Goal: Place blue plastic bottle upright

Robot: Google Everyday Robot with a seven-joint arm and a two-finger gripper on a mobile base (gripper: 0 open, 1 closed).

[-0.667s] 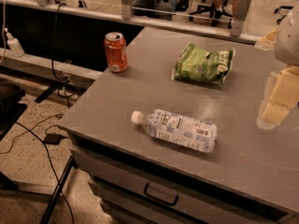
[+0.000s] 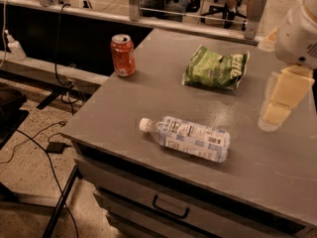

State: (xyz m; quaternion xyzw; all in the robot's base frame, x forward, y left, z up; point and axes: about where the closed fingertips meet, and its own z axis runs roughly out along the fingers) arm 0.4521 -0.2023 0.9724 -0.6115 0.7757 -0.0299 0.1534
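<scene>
The bottle (image 2: 190, 139) — clear plastic, white cap, pale blue-and-white label — lies on its side near the front edge of the table (image 2: 124, 108), cap pointing left. The gripper (image 2: 272, 117) hangs to the bottle's right, apart from it.

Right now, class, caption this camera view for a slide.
Blue plastic bottle lying sideways on grey table, gripper hovering to its right.

The grey table (image 2: 148, 100) carries a blue plastic bottle (image 2: 190, 138) lying on its side near the front edge, an upright orange soda can (image 2: 123, 55) at the back left corner and a flat green snack bag (image 2: 215, 68), with the gripper (image 2: 272, 117) above its right side.
</scene>
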